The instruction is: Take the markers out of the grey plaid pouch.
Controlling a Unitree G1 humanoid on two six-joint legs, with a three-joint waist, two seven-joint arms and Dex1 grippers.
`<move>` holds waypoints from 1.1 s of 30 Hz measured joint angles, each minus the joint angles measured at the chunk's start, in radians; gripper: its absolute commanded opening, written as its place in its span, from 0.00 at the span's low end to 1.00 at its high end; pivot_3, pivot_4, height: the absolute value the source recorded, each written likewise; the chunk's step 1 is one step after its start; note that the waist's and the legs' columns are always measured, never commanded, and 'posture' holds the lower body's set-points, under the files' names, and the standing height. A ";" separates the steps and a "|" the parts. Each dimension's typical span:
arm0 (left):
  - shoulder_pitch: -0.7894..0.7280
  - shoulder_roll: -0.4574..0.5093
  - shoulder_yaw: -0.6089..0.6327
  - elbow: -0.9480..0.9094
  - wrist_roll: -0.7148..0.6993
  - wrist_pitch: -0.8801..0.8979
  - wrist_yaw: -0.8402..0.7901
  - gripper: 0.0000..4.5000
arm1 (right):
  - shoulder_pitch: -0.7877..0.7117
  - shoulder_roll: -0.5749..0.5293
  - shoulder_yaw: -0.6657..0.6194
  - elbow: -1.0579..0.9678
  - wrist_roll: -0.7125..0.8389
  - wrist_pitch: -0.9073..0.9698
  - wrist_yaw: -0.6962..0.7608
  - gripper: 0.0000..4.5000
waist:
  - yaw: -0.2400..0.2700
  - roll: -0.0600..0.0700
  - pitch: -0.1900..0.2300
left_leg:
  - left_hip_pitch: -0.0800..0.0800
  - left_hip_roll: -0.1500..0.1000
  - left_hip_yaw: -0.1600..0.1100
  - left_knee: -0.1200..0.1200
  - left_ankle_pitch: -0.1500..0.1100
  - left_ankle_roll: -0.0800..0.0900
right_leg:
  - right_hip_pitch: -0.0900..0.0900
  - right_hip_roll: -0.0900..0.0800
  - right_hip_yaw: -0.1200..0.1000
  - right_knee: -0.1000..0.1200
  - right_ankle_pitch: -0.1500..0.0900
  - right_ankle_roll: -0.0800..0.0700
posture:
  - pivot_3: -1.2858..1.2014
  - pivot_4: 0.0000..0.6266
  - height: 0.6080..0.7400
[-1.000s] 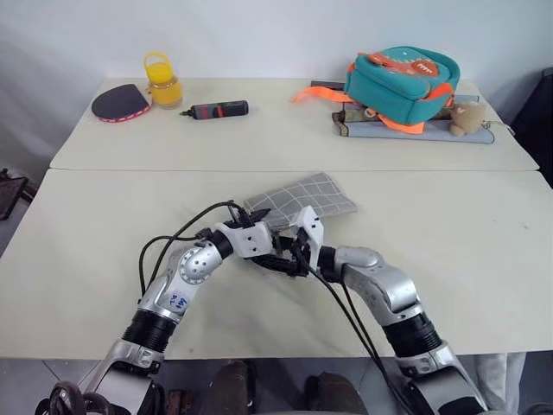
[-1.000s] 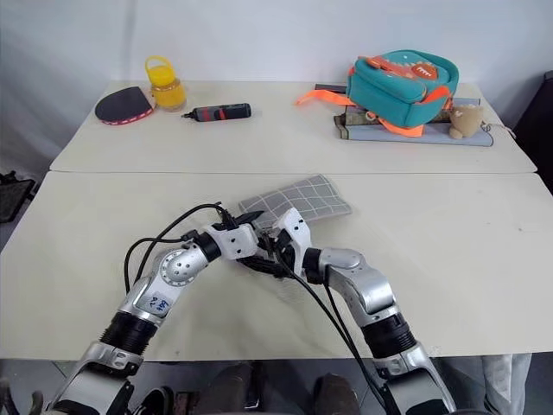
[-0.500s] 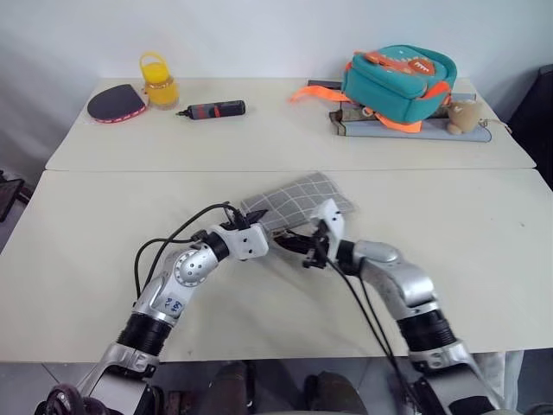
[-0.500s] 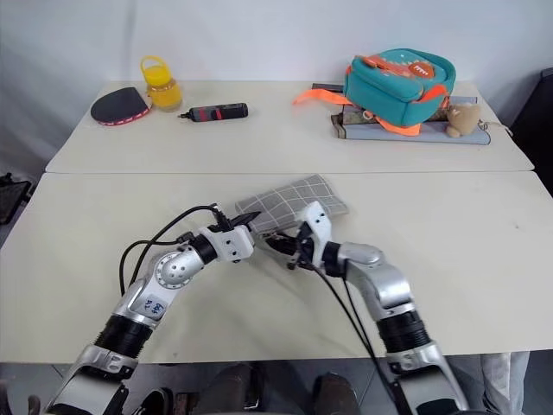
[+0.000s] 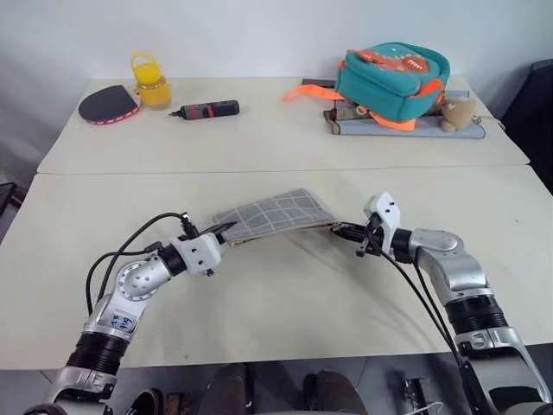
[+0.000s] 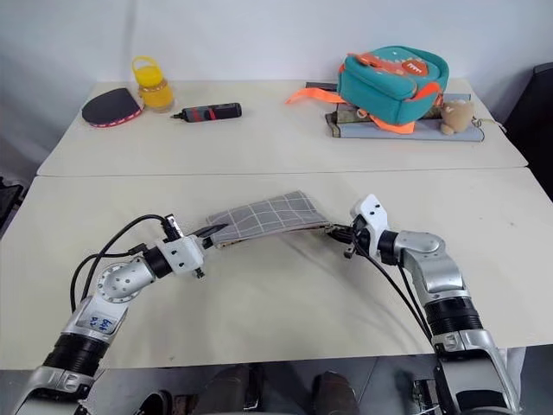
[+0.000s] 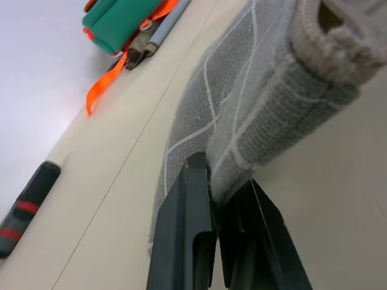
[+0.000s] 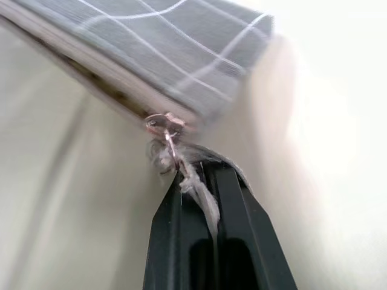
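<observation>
Since 1 s ago both arms spread apart, stretching the grey plaid pouch (image 6: 263, 218) across mid-table. Left gripper (image 7: 213, 188) clenched on woven fabric corner; right gripper (image 8: 202, 175) clenched on the frayed cord loop (image 8: 181, 169) by metal ring.

Even, bright, diffuse light falls from above on the pale bench (image 5: 276, 138), with no glare. Shadows are soft and short: a faint one lies under the grey plaid pouch (image 5: 272, 213) and beneath both arms. The head views are sharp throughout. In the wrist views the close black fingers (image 8: 233, 241) and the nearest cloth look soft, and the far backpack (image 7: 121, 21) is blurred
</observation>
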State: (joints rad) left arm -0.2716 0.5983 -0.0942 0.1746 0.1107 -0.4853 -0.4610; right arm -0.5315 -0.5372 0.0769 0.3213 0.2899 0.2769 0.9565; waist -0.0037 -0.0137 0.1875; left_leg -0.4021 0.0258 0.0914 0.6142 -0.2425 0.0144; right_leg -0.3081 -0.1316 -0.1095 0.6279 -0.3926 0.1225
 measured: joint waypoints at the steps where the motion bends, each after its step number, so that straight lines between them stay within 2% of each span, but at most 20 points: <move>1: 0.009 0.000 0.003 0.000 -0.010 -0.001 -0.009 0.00 | -0.001 0.000 0.000 0.003 -0.004 -0.013 0.005 0.00 | 0.000 0.000 0.000 | 0.000 0.000 0.000 0.000 0.000 0.000 | 0.000 0.000 0.000 0.000 0.000 0.000 | 0.52 0.24 1.00; 3: 0.015 0.000 0.004 0.001 -0.021 0.000 -0.016 0.00 | 0.000 0.000 0.000 0.006 -0.009 -0.020 0.018 0.00 | 0.001 0.000 0.000 | 0.000 0.000 0.000 0.000 0.000 0.000 | 0.000 0.000 0.000 0.000 0.000 0.000 | 0.52 0.24 1.00; 6: 0.015 -0.007 0.018 0.002 -0.045 0.017 -0.021 0.00 | 0.006 -0.001 -0.006 -0.009 0.014 0.003 0.061 0.13 | 0.000 0.000 0.000 | 0.000 0.000 0.000 0.000 0.000 0.000 | 0.000 0.000 0.000 0.000 0.000 0.000 | 0.52 0.24 1.00; 11: 0.015 -0.026 0.037 0.002 -0.049 0.049 -0.021 0.00 | 0.044 -0.027 -0.020 -0.095 0.065 0.038 0.121 0.53 | 0.002 0.000 0.000 | 0.000 0.000 0.000 0.000 0.000 0.000 | 0.000 0.000 0.000 0.000 0.000 0.000 | 0.52 0.24 1.00; 14: 0.023 -0.032 0.038 0.001 -0.049 0.057 -0.022 0.00 | 0.055 -0.066 -0.070 -0.178 0.114 0.064 0.148 0.75 | 0.002 0.000 0.000 | 0.000 0.000 0.000 0.000 0.000 0.000 | 0.000 0.000 0.000 0.000 0.000 0.000 | 0.52 0.24 1.00; 19: 0.028 -0.036 0.047 0.000 -0.053 0.067 -0.026 0.00 | 0.046 -0.059 -0.139 -0.252 0.131 0.029 0.115 0.75 | 0.000 0.000 0.000 | 0.000 0.000 0.000 0.000 0.000 0.000 | 0.000 0.000 0.000 0.000 0.000 0.000 | 0.52 0.24 1.00; 20: 0.026 -0.042 0.047 0.000 -0.053 0.070 -0.026 0.00 | 0.039 -0.034 -0.144 -0.268 0.134 0.018 0.099 0.65 | -0.002 0.000 0.000 | 0.000 0.001 0.000 0.000 0.000 0.000 | 0.000 0.001 0.000 0.000 0.000 0.000 | 0.52 0.24 1.00; 22: 0.023 -0.052 0.047 0.000 -0.053 0.072 -0.028 0.00 | 0.038 -0.008 -0.123 -0.298 0.114 -0.029 0.087 0.53 | 0.000 0.000 0.000 | 0.000 0.001 0.000 0.000 0.000 0.000 | 0.000 0.001 0.000 0.000 0.000 0.000 | 0.52 0.24 1.00; 28: 0.004 -0.078 0.036 -0.001 -0.052 0.089 -0.037 0.00 | 0.047 0.111 0.091 -0.313 -0.154 -0.338 -0.025 0.05 | 0.000 0.000 0.000 | 0.000 0.000 0.000 0.000 0.000 0.000 | -0.001 0.001 0.000 0.000 0.000 0.000 | 0.52 0.24 1.00; 29: 0.004 -0.079 0.036 -0.001 -0.051 0.092 -0.037 0.00 | 0.047 0.116 0.111 -0.301 -0.192 -0.380 -0.044 0.00 | 0.002 0.000 0.000 | 0.000 0.000 0.000 0.000 0.000 0.000 | -0.001 0.001 0.000 0.000 0.000 0.000 | 0.52 0.24 1.00; 33: 0.005 -0.085 0.036 -0.003 -0.046 0.103 -0.036 0.00 | 0.047 0.125 0.140 -0.258 -0.277 -0.479 -0.098 0.00 | 0.002 0.000 0.000 | 0.000 -0.001 0.000 0.000 0.000 0.000 | 0.000 0.001 0.000 0.000 0.000 0.000 | 0.52 0.24 1.00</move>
State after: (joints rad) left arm -0.2666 0.5133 -0.0579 0.1713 0.0647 -0.3822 -0.4967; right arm -0.4840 -0.4123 0.2169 0.0631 0.0130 -0.2018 0.8589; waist -0.0015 -0.0141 0.1875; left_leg -0.4025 0.0251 0.0914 0.6147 -0.2423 0.0141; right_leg -0.3085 -0.1311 -0.1094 0.6282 -0.3925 0.1225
